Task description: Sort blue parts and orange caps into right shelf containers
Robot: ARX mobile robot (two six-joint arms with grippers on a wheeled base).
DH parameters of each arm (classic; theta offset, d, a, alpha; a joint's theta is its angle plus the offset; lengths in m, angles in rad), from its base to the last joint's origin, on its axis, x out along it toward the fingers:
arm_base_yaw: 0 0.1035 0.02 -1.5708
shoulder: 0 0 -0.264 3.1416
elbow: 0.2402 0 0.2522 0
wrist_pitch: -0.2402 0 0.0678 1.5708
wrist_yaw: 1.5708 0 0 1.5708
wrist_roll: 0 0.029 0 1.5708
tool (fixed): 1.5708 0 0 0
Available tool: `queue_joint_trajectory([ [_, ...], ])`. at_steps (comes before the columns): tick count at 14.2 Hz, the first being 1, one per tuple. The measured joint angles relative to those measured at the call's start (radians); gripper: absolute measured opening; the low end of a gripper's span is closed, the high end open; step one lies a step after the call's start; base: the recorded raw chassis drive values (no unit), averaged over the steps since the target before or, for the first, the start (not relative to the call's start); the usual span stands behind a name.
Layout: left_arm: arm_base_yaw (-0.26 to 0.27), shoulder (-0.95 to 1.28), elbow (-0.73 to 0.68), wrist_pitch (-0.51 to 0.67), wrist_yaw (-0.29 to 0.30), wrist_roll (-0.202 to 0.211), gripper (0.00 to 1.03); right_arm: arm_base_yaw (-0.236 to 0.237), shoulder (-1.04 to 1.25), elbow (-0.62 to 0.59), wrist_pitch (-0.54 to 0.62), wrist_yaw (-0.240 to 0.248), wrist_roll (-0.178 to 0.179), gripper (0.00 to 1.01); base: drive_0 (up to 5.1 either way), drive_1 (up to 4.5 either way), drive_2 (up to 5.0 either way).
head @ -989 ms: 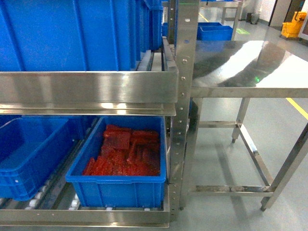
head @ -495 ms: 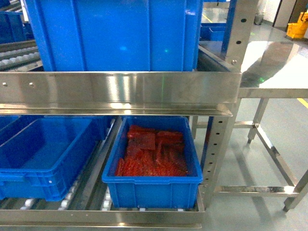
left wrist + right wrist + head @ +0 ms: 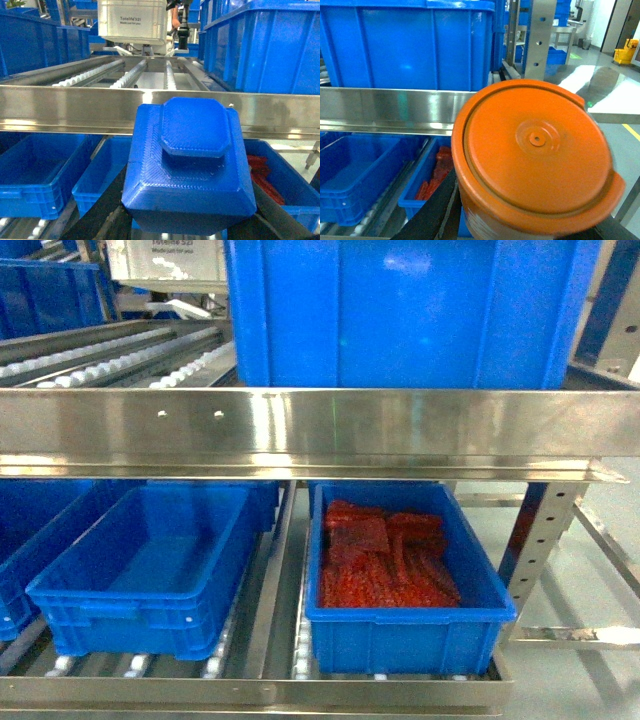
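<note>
Where shelved, crate (image 3: 405, 635) (red items (image 3: 385, 565))

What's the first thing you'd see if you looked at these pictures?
The big orange cap jumps out, filling the right wrist view, held in the right gripper. Next comes the chunky blue part filling the left wrist view, held in the left gripper. In the head view, a blue crate of red pieces sits on the lower shelf.
</note>
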Motion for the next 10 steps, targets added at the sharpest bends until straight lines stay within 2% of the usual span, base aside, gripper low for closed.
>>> queue_joint_trajectory([
  [10, 0.0, 0.0, 0.0, 0.0, 0.0, 0.0, 0.43, 0.0, 0.0, 0.0, -0.004, 0.0, 0.0, 0.44, -5.1, 2.36, 2.4],
])
